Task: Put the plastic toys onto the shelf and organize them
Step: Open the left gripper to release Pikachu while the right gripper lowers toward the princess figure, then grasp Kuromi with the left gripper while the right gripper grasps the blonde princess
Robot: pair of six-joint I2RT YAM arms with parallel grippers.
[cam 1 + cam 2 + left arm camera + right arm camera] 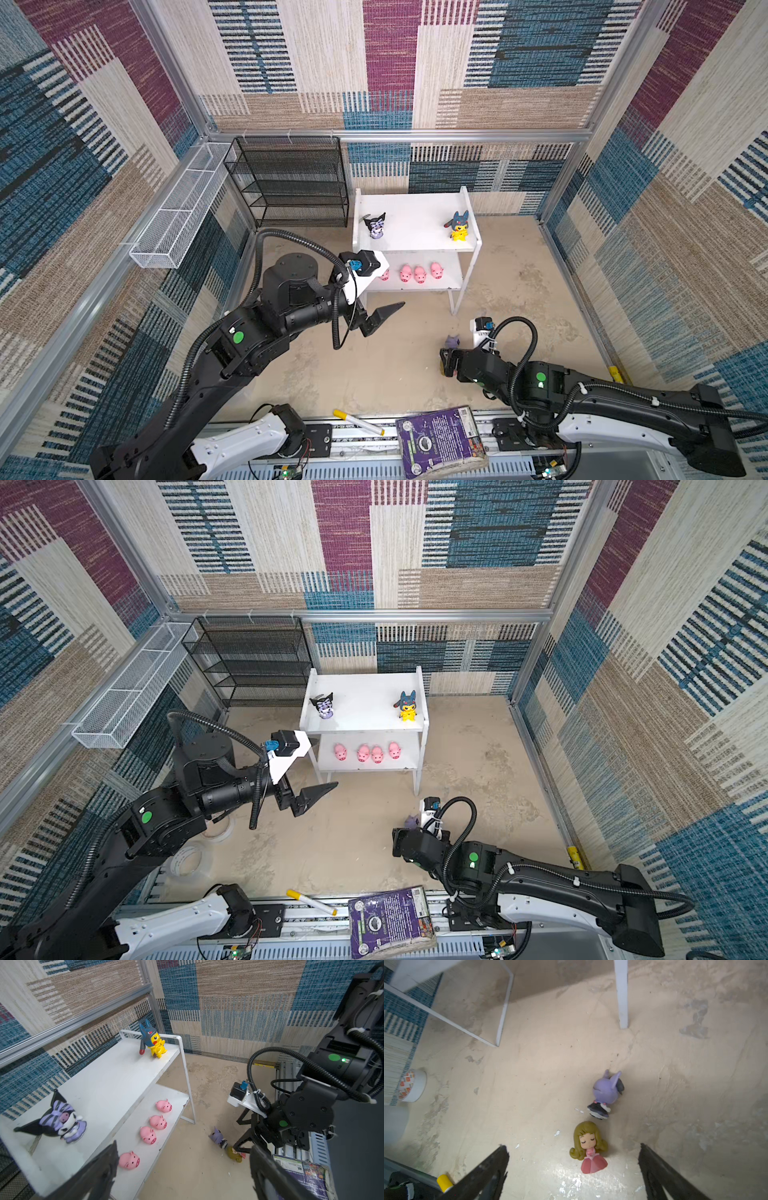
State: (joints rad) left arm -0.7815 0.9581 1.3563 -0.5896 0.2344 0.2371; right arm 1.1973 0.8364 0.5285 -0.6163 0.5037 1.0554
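Note:
The white two-tier shelf stands at the back centre. Its top board carries a black-purple eared toy and a yellow blue-hooded toy. Several pink pigs line the lower board. On the floor lie a lilac eared toy and a blonde girl toy. My right gripper points down over the girl, open, with the girl between its fingers but untouched. My left gripper hangs open and empty in front of the shelf's left end, near the leftmost pig.
A black wire-mesh rack and a long white wire basket stand at the back left. A yellow-capped marker and a purple book lie at the front edge. Tape rolls sit on the floor under the left arm.

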